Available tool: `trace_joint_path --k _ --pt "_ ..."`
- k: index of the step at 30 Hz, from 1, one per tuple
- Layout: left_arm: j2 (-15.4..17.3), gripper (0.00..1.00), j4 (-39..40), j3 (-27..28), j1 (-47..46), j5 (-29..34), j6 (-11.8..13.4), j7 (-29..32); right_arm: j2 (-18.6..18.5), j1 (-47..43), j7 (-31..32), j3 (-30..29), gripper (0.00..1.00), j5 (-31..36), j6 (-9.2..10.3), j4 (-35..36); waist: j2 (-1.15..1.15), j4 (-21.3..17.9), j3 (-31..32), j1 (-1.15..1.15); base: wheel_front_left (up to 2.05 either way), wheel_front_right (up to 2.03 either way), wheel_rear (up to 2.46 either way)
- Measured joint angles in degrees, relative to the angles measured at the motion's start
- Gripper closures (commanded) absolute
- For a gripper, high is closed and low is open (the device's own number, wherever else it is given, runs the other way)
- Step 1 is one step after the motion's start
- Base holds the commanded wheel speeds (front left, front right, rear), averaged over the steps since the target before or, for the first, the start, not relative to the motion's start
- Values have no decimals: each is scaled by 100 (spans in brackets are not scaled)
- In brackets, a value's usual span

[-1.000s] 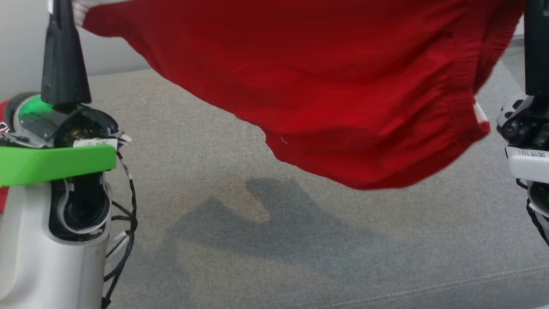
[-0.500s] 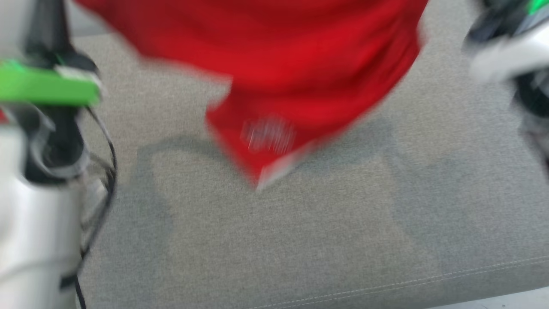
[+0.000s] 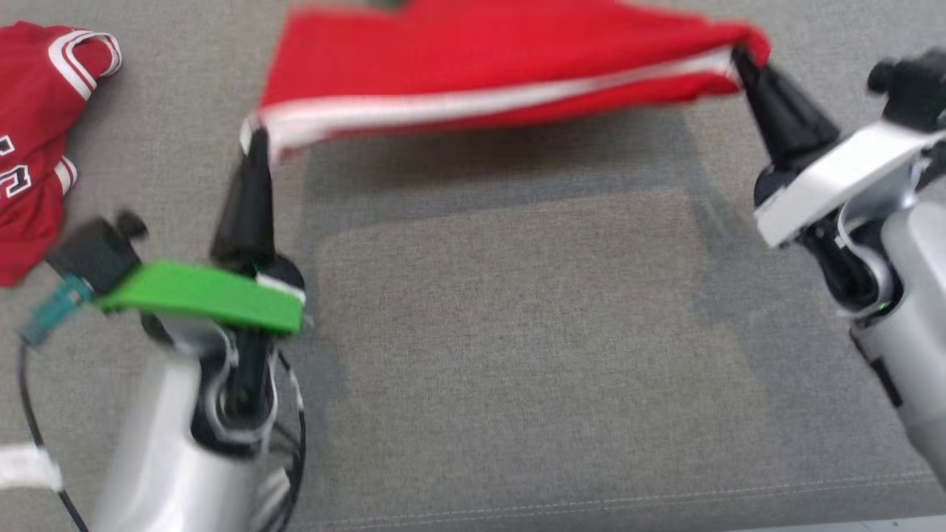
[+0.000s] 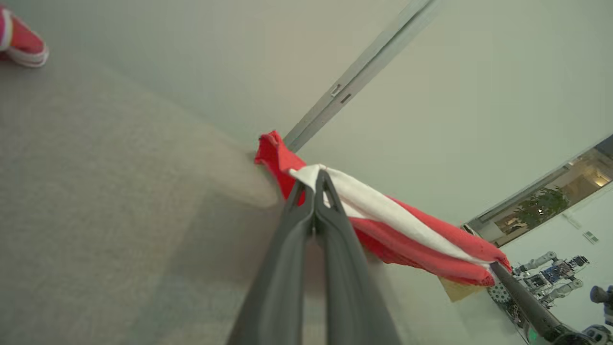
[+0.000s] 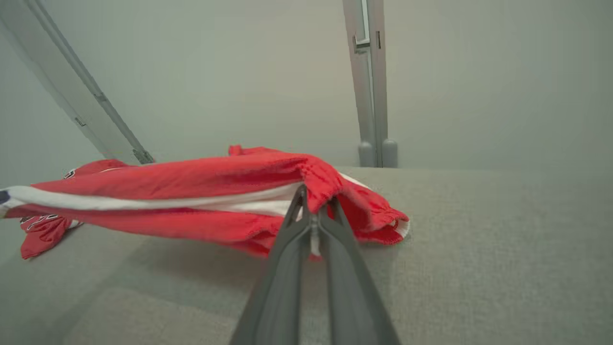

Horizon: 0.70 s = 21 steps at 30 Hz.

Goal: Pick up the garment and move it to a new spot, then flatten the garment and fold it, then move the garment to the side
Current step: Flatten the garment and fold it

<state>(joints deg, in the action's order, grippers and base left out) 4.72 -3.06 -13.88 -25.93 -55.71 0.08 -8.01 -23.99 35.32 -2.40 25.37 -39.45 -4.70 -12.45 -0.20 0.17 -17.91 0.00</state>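
I read left gripper (image 3: 256, 139) and right gripper (image 3: 739, 56) both clamped on garment (image 3: 458, 52), one at each end. Striped edge taut between them, over cushion (image 3: 517, 332).

Red-white jersey (image 3: 37, 133) crumpled at left on grey cushion (image 3: 517, 369); pale wall (image 5: 215, 72) behind.

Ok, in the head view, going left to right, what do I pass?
jersey → left gripper → shorts, held taut at both ends → right gripper
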Motion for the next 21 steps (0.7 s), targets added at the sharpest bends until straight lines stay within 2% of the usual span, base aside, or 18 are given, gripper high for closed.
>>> trace_joint_path --k 4,12,21 --pt "-113 100 -635 -75 1351 -122 12 -242 140 -706 -67 512 100 -153 -177 -422 0 52 -174 0 0 0 0" --pt "-123 100 -854 -134 1464 5 -402 -472 249 -1008 -765 660 100 -63 -185 -565 0 112 -59 0 0 0 0" --pt "175 100 -925 -182 1979 402 -537 -572 221 -1744 -1094 1118 100 531 -186 -733 0 34 365 0 0 0 0"
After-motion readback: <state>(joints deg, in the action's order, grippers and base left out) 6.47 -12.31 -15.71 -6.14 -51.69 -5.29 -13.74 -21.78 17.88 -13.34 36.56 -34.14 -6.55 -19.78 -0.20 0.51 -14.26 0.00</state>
